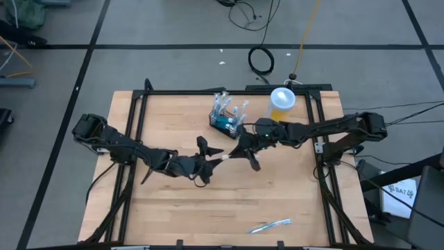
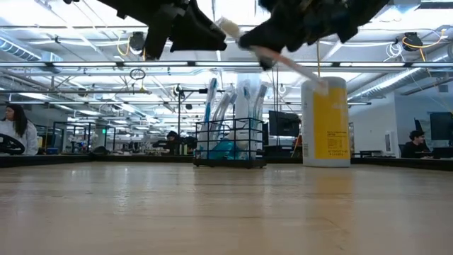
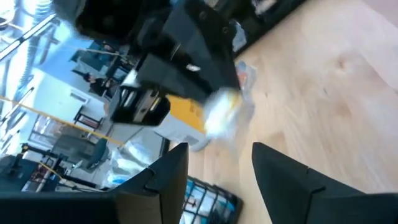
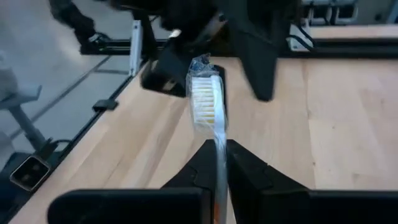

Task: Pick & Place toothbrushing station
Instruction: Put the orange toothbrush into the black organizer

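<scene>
Judged the step in hand as the passing of a toothbrush (image 4: 206,106) between the arms, on its way to the toothbrushing station (image 1: 226,122). Found that black wire basket standing upright toward the table's far edge, already stocked with several brushes, bristles up, and just beside a yellow cup (image 1: 282,103) with a white lid. Met both arms a little way in front of the basket, raised off the wood. Saw the right gripper (image 4: 217,150) clenched on the toothbrush handle, the bristled head jutting forward from its fingers toward the other arm. Saw the left gripper (image 3: 221,158) part open with nothing between its fingers, its tips near the brush head but not closed on it – so took the brush as carried by the right arm alone. Could not tell whether the left fingers touched the brush at all. Noted a second toothbrush (image 1: 271,225) lying flat well in front of the basket, near the table's front edge, not yet dealt with. For the next move, would expect the right arm to swing back to the basket, tip the brush upright above it, and lower the handle into a free gap among the brushes already there – with the left arm pulled clear first. Reckoned the crowding in the basket the main risk, along with knocking the light wire frame.
</scene>
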You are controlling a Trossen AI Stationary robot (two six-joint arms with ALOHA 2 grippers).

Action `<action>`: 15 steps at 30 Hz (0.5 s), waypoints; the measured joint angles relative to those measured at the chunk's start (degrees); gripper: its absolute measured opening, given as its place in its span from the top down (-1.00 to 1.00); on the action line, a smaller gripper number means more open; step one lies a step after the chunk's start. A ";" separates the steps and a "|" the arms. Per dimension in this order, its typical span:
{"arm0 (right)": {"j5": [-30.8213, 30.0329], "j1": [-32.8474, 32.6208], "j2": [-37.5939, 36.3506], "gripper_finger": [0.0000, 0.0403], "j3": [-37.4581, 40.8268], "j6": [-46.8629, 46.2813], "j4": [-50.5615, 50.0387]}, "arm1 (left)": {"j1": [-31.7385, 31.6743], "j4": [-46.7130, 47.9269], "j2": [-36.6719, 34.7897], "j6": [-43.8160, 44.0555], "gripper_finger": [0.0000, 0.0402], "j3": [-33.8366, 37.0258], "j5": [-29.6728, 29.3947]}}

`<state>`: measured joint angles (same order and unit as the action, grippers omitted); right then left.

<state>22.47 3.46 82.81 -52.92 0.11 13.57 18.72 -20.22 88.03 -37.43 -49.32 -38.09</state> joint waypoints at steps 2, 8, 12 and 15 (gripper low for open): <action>-0.12 -0.66 -2.77 0.93 1.27 1.85 -0.75 | 0.05 -1.82 0.00 0.11 0.08 0.00 -0.03; -11.54 -2.74 -11.68 0.94 9.38 5.99 11.57 | 0.17 -3.52 0.00 -1.54 0.08 0.01 -0.12; -17.04 -3.25 -14.41 0.94 20.16 9.12 38.04 | -0.09 -3.55 0.00 -1.48 0.08 0.04 -0.39; -20.70 -3.17 -11.87 0.94 27.79 10.24 60.68 | -0.43 -3.90 0.00 -2.63 0.08 0.04 -0.55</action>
<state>1.77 0.28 70.94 -25.14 10.35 74.25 18.29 -24.12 88.03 -40.06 -49.28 -38.63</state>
